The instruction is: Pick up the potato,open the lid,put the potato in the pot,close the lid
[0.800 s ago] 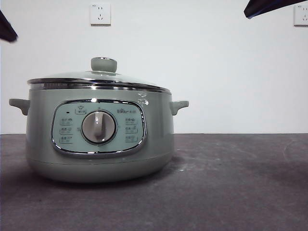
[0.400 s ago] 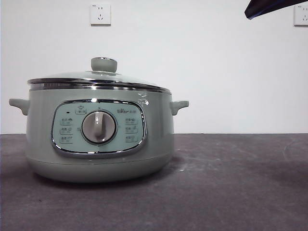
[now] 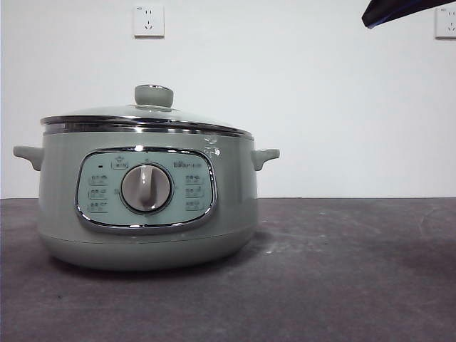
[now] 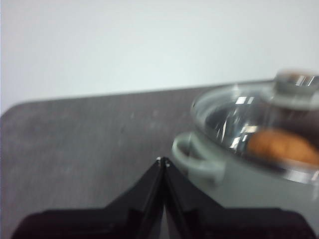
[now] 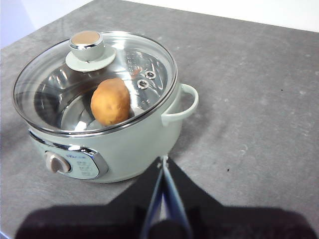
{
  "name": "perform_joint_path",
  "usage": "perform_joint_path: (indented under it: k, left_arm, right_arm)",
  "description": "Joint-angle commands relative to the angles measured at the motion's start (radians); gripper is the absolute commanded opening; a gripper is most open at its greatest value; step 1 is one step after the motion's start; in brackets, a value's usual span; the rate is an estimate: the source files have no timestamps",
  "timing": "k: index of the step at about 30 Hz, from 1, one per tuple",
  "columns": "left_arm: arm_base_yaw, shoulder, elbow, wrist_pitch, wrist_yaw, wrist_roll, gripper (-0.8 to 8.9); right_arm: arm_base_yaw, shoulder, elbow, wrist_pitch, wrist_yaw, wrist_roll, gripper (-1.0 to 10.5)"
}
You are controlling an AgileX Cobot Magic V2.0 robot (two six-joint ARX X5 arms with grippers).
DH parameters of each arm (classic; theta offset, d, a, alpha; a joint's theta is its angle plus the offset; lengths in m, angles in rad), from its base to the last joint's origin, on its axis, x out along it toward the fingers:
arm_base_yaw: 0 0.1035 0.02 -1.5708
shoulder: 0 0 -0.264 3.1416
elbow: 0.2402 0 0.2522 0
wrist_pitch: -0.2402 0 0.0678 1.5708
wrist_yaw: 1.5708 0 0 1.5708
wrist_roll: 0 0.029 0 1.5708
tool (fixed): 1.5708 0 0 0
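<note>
Potato (image 5: 110, 101) inside lidded pot (image 3: 146, 214); wall sockets (image 3: 148, 21) behind.

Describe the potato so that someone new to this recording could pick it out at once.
Start from the pot, the big pale green cooker on the grey table, closed by the lid of clear glass with a steel rim. Look down through that glass: the potato lies on the shiny steel floor inside. It is the only orange-brown thing there, oval and smooth among green, chrome and grey.
</note>
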Motion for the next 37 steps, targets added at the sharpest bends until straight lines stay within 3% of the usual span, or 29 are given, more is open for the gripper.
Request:
perform_joint_path:
  k: [1,9,37]
  left_arm:
    - [0.017,-0.034,-0.069,0.025,0.0,0.011,-0.03]
    - [0.03,-0.055,-0.163,0.029,0.0,0.01,-0.03]
    - [0.029,-0.055,-0.163,0.005,-0.006,0.01,-0.03]
  right_arm:
    - [0.002,-0.002,-0.004,0.004,-0.001,0.01,0.0]
    - [0.002,-0.002,-0.004,0.003,-0.001,0.01,0.0]
    - [0.002,-0.002,-0.004,0.002,-0.001,0.01,0.0]
